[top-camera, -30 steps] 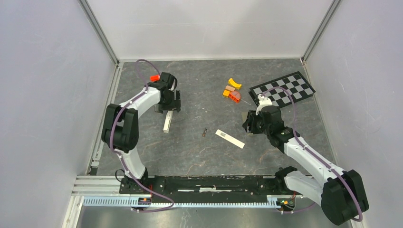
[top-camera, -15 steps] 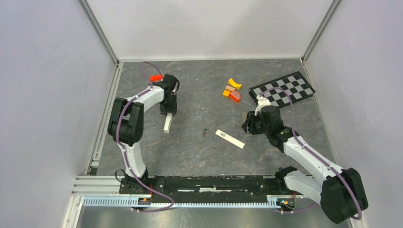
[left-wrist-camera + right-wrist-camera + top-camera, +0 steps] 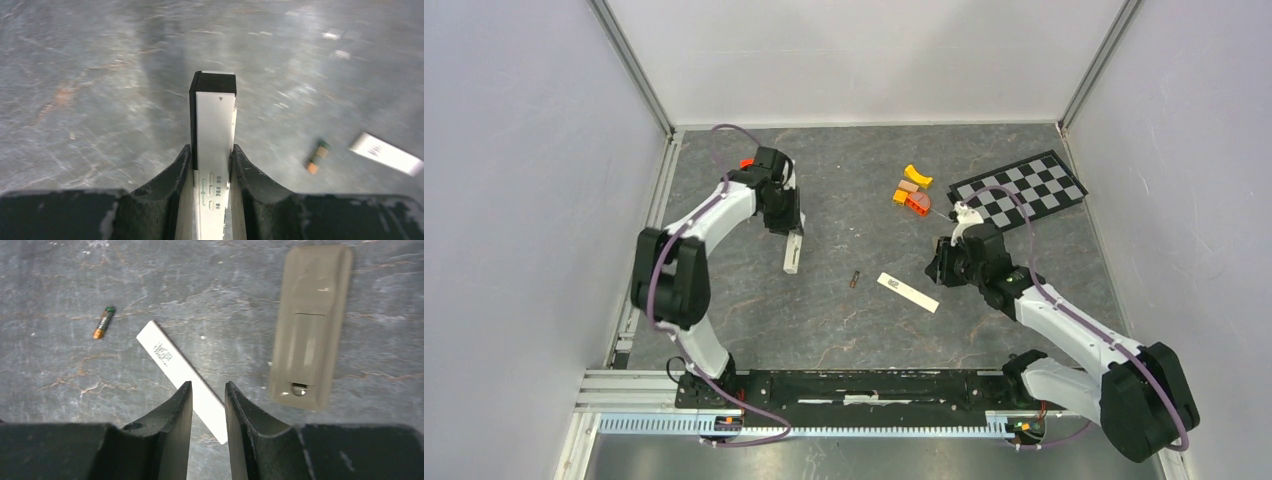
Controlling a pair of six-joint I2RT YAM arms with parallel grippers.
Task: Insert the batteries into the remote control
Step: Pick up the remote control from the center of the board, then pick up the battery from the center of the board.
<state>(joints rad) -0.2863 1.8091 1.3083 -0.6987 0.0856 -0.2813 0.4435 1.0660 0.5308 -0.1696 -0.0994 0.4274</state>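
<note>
The left wrist view alone shows the left gripper [image 3: 212, 150] clamped on a narrow white bar [image 3: 215, 107] with a square black end; 2 dark fingers press its long sides, with faint button outlines between them. From the top camera the same bar reads only as a pale stick slanting away from the fingers.

1 battery [image 3: 104, 322], a tiny cylinder with a green end and an orange end, lies alone on the table [image 3: 844, 180], left of a flat white strip [image 3: 172, 367] with a small printed label.

Only the right wrist view shows the remote control [image 3: 310, 325]; it lies back up, just right of the strip, matte grey-tan with rounded corners, a long recessed panel and a small shiny part at one end. From above, the right arm hides it. The right gripper [image 3: 208, 387] hovers over the strip's near end, jaws a narrow gap apart and empty.

1 second ago the left jaws were spread wide over the bar; now they have closed on it, and the bar sits further right. The right gripper has edged left.

The table is grey and veined like stone; orange and yellow blocks [image 3: 912, 188] and a checkerboard sheet [image 3: 1019, 190] lie at the far right.
</note>
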